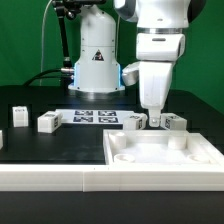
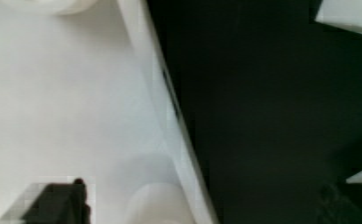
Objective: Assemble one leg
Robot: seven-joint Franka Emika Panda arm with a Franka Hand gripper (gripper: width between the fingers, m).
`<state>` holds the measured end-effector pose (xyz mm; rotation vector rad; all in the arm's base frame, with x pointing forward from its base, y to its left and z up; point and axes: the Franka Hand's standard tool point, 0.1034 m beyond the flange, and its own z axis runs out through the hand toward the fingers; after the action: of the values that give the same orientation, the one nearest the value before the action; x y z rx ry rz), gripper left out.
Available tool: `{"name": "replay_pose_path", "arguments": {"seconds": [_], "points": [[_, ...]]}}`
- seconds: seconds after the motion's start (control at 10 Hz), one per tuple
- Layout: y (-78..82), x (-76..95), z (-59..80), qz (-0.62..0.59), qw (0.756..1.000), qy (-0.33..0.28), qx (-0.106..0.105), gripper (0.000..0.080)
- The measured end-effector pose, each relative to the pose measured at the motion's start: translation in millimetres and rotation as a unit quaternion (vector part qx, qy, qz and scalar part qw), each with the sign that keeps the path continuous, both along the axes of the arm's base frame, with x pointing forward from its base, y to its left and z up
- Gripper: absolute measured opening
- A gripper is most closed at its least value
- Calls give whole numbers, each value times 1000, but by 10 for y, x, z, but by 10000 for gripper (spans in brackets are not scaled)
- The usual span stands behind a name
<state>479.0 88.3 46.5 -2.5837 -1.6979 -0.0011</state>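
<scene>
1. One Panda arm (image 1: 160,30) is taking up the upper part of the exterior view's right and reaching straight down toward the black table (image 1: 40,150).
2. White square panel (image 1: 165,158) with a raised rim and corner sockets is lying flat at the front, on the exterior view's right. The wrist view is looking down on its rim edge (image 2: 71,100), with black table running alongside.
3. Marker board (image 1: 95,117) is lying flat further back, to the exterior view's left of the gripper.
4. Gripper (image 1: 153,122) is hanging low at the panel's far rim.
   - It is sitting between two legs, and no contact with either is showing.
   - The fingers are standing spread wide and pinching nothing.
   - In the wrist view one dark fingertip (image 2: 53,203) is showing over the panel.
   - The other fingertip is sitting over the black table, barely readable against it.
5. Four legs are sitting loose on the table in a rough row.
   - The first leg (image 1: 18,117) and second leg (image 1: 47,122) are sitting on the exterior view's left, well apart from the gripper.
   - The third leg (image 1: 133,121) is sitting just beside the gripper on the exterior view's left.
   - The fourth leg (image 1: 174,123) is sitting just beside it on the exterior view's right.
   - Both near legs are sitting close to the panel's far rim.
   - Tags are showing on their faces, too small to read.
</scene>
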Motion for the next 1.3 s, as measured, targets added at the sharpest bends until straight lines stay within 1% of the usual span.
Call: {"name": "replay_pose_path", "arguments": {"seconds": [0.2,0.4,0.5,0.6,0.8,0.9,1.0,1.1,1.3], "points": [[93,-78,-1,-113,994,2,1,649],[212,-94,17,-228,974,7,1,649],[271,-105,17,-277,961,9,3,649],[290,-116,10,-340,940,16,9,649],[298,-117,10,-384,923,20,9,649],[331,-128,6,-431,902,22,13,649],[396,-185,-19,-458,889,20,16,649],[475,-254,-45,-449,893,16,19,649],[700,-360,-62,-433,901,20,18,649]]}}
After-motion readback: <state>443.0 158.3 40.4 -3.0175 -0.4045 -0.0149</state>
